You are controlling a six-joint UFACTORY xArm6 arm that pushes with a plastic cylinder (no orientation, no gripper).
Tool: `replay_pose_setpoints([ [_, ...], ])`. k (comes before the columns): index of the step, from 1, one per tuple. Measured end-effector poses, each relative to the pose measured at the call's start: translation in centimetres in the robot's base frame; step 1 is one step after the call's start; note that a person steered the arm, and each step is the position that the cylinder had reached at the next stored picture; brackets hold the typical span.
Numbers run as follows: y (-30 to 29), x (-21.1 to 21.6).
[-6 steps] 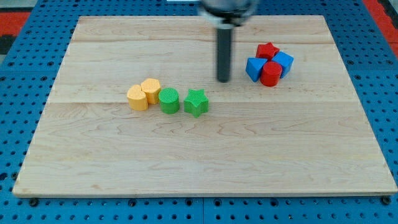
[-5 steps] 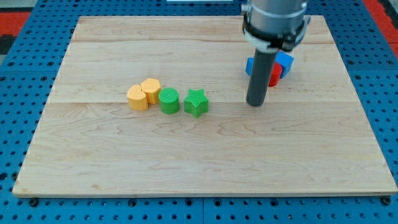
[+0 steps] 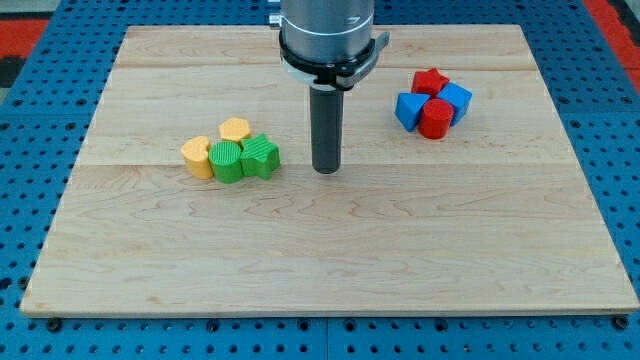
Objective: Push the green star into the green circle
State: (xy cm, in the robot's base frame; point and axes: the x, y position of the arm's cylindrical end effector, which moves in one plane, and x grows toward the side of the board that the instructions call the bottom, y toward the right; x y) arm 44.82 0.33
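Two green blocks touch left of centre: the green star (image 3: 261, 157) presses against the green circle (image 3: 227, 161), so the push looks done. My tip (image 3: 325, 170) stands just right of the star, apart; I carry no pincer.

Pale matt wooden board (image 3: 330, 240) (grain showing); ridged green star (image 3: 261, 156).

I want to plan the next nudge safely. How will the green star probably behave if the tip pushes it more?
The green star looks small, rigid and squat, so it should slide, not tip. It already touches the green circle, which touches the yellow blocks, so they would likely move together. My tip stands apart near the view's middle; an off-centre push on a star point may turn it.
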Motion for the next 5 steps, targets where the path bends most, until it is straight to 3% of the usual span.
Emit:
replay_pose_setpoints([
  [4, -0.5, 0.5],
  [5, 2.8, 0.2],
])
